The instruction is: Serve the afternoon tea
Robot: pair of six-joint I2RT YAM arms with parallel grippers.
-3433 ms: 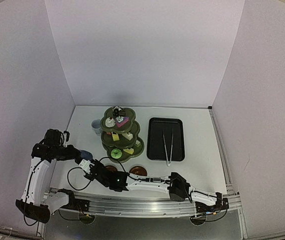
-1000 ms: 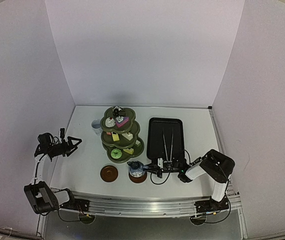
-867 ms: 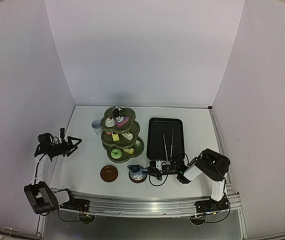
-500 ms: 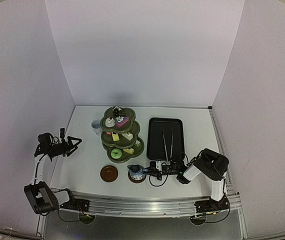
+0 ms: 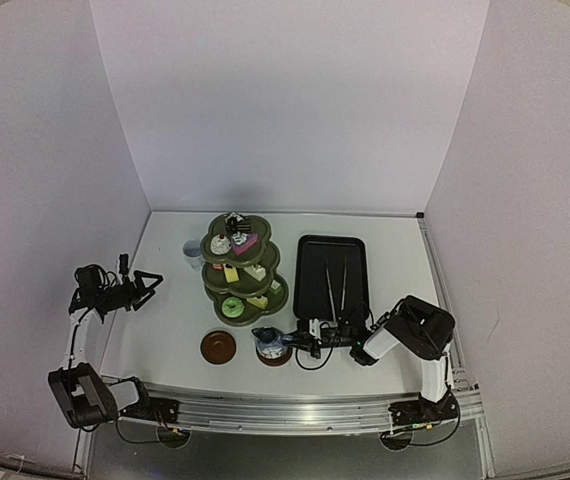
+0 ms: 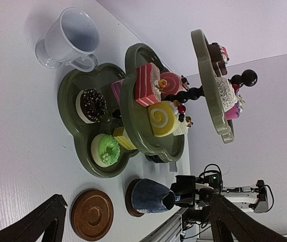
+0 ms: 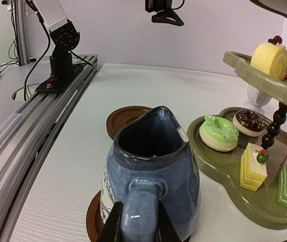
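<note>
The small blue-grey pot (image 7: 153, 166) stands on a brown coaster (image 7: 94, 218), and my right gripper (image 7: 137, 222) is shut on its handle. From above, the pot (image 5: 270, 343) sits at the table's front, with my right gripper (image 5: 292, 344) low on its right side. A second, bare coaster (image 5: 218, 347) lies just to its left. Behind them the olive three-tier stand (image 5: 216, 298) carries small cakes, such as a green one (image 7: 218, 133) and a chocolate one (image 7: 248, 121). The white mug (image 5: 193, 252) stands left of the stand. Far to the left, my left gripper (image 5: 150, 284) hangs open and holds nothing.
A black tray (image 5: 310, 285) holding thin metal tongs (image 5: 335, 290) lies right of the stand, just behind my right arm. The aluminium rail (image 7: 38, 126) runs along the near table edge. White walls close the table in on three sides.
Seconds ago my right arm reached far left near the left gripper. In the last second it has eased the pot slightly left over the right-hand coaster. The left arm has held still.
</note>
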